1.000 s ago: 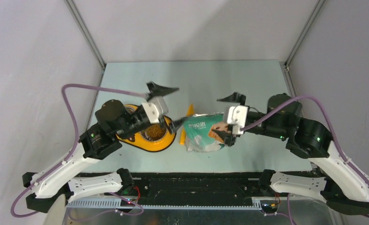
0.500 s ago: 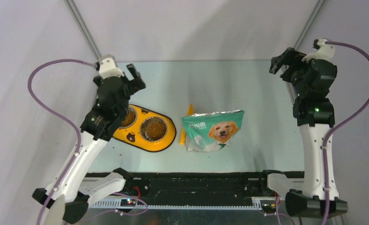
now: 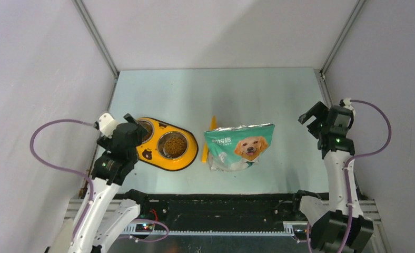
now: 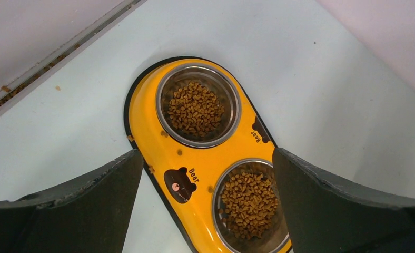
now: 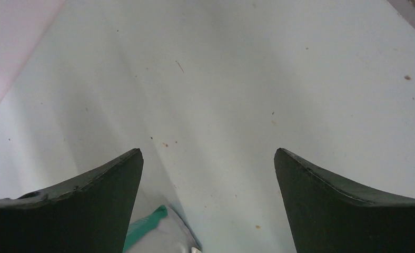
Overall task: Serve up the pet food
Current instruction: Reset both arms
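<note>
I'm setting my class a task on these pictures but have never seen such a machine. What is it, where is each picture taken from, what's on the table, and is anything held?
It is a robot: two jointed arms bolted at the near edge of a pale green table. The wide picture looks down from above and behind them; the other two come from a camera on each wrist, so the dark wedges are that gripper's own fingers. On the table lie a yellow plastic feeder whose two steel bowls hold small brown dry kibble pellets, a slim orange plastic scoop, and a green-and-white bag with a dog's picture. The left gripper hangs open above the feeder; the right gripper is open over bare table near the bag. Neither holds anything.
</note>
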Action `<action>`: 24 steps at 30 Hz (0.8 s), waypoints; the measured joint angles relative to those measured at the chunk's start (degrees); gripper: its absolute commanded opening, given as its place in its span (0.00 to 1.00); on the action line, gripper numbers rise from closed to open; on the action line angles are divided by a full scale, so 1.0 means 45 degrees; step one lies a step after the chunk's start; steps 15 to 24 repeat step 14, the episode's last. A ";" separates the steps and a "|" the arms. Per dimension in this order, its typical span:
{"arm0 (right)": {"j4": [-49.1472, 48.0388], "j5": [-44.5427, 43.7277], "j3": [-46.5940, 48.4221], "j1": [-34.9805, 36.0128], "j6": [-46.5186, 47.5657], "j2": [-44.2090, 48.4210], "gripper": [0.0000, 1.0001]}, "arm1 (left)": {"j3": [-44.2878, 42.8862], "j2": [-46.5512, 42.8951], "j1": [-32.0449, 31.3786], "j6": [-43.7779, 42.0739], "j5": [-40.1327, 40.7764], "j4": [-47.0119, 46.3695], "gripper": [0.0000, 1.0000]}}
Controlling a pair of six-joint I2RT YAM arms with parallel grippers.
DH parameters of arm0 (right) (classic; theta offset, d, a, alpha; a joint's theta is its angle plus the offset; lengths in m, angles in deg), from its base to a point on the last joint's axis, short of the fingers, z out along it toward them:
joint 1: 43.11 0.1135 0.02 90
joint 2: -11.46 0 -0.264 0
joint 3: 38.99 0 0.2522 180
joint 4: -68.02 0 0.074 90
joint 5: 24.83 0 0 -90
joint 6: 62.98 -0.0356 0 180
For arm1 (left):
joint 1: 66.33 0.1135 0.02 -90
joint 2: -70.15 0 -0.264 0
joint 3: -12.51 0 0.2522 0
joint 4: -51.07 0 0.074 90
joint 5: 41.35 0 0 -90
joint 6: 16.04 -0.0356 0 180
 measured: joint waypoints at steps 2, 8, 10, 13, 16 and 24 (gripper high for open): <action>-0.0019 -0.0068 -0.0432 0.0000 -0.0073 0.0583 0.99 | 0.0180 -0.0544 0.0000 0.0180 -0.0010 0.0073 0.99; -0.0131 -0.0136 -0.0869 0.0000 -0.0321 0.2594 0.99 | 0.0908 -0.2079 0.0000 0.0534 -0.0102 0.0277 0.99; -0.0233 -0.0296 -0.1044 0.0000 -0.0486 0.3274 0.99 | 0.1282 -0.2540 0.0000 0.0627 -0.0185 0.0335 0.99; -0.0379 -0.0534 -0.1462 0.0000 -0.0636 0.4226 0.99 | 0.1758 -0.3075 0.0000 0.0738 -0.0413 0.0364 0.99; -0.0398 -0.0544 -0.1622 0.0000 -0.0646 0.4498 0.99 | 0.1870 -0.3206 0.0000 0.0767 -0.0495 0.0374 0.99; -0.0398 -0.0544 -0.1622 0.0000 -0.0646 0.4498 0.99 | 0.1870 -0.3206 0.0000 0.0767 -0.0495 0.0374 0.99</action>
